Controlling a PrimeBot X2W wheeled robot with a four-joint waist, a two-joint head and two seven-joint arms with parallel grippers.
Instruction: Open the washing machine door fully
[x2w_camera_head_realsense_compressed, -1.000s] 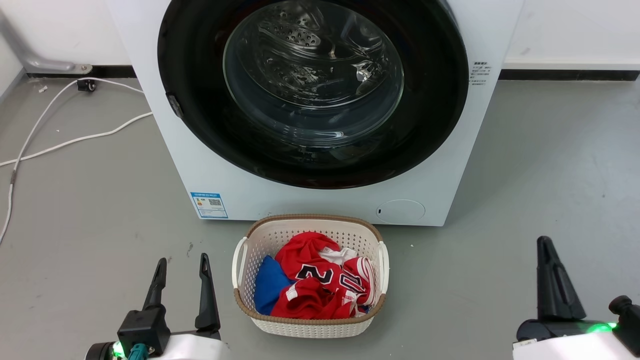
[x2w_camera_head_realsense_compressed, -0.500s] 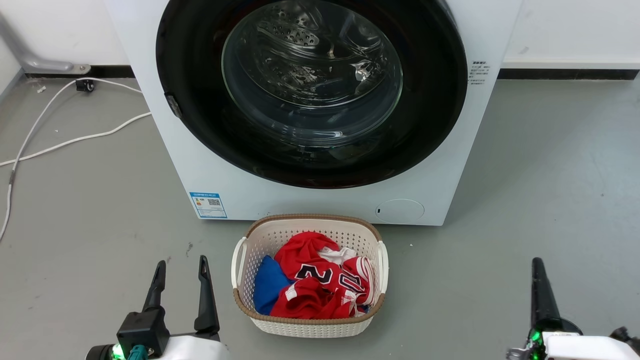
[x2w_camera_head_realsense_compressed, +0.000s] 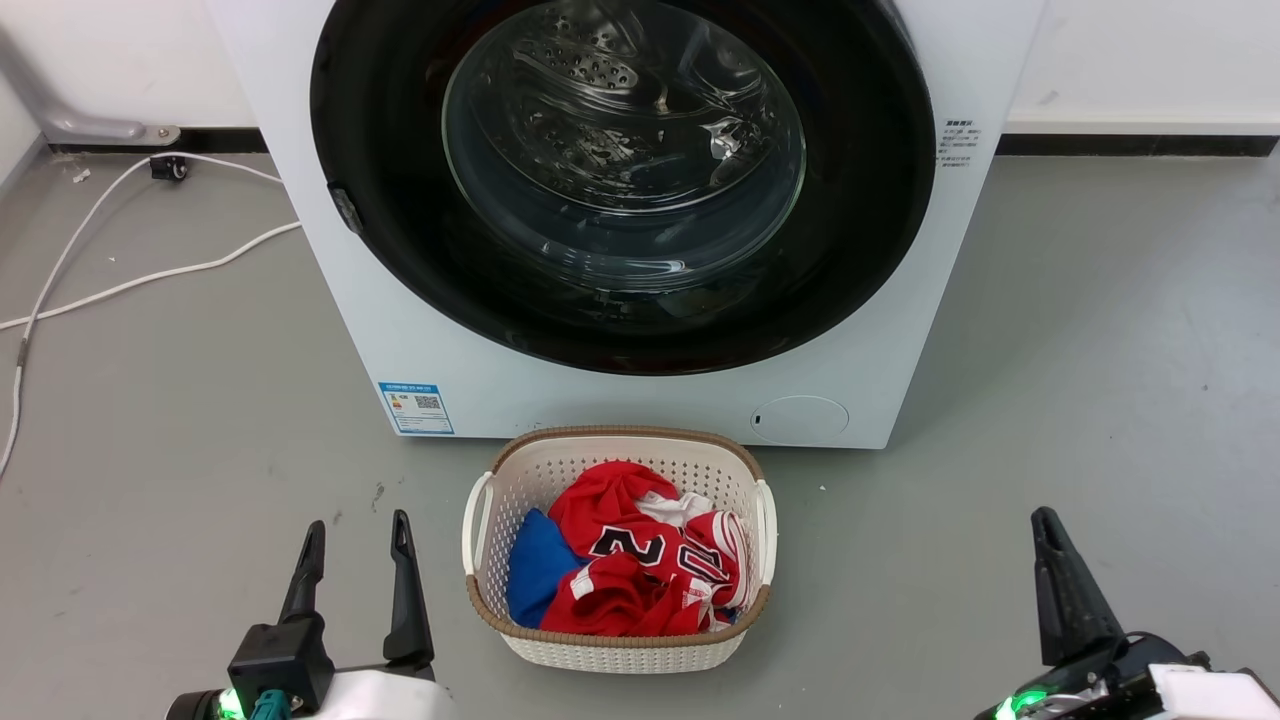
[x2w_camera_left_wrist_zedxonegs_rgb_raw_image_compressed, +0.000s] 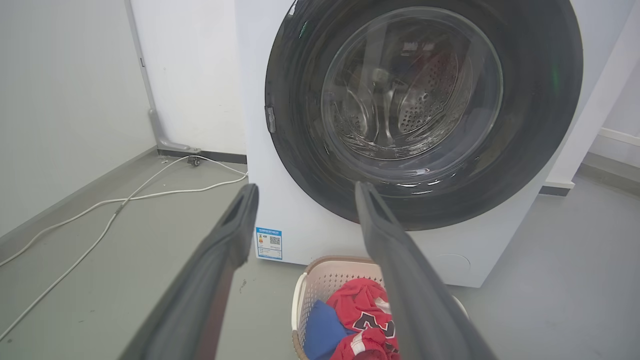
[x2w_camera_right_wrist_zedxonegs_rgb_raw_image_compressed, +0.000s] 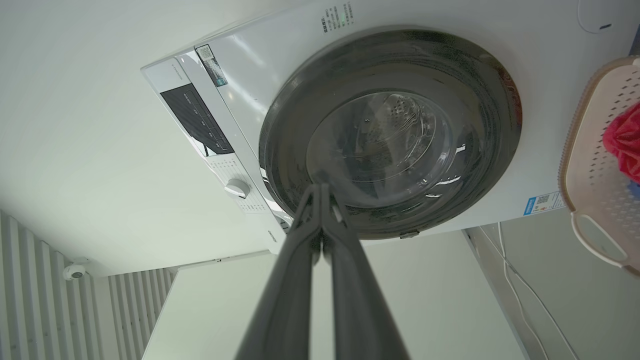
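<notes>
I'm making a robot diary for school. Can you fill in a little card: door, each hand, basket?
Door: washing machine door shut against the white machine.
Left hand: open, empty, apart from the door.
Right hand: shut, empty, apart from the door.
Basket: on the floor before the machine, holding red and blue clothes.

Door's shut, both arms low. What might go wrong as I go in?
The laundry basket stands just before the washing machine door; an arm reaching in may knock it. The door's glossy rim offers just a small catch on its left edge, so the left pincer might slip off.
</notes>
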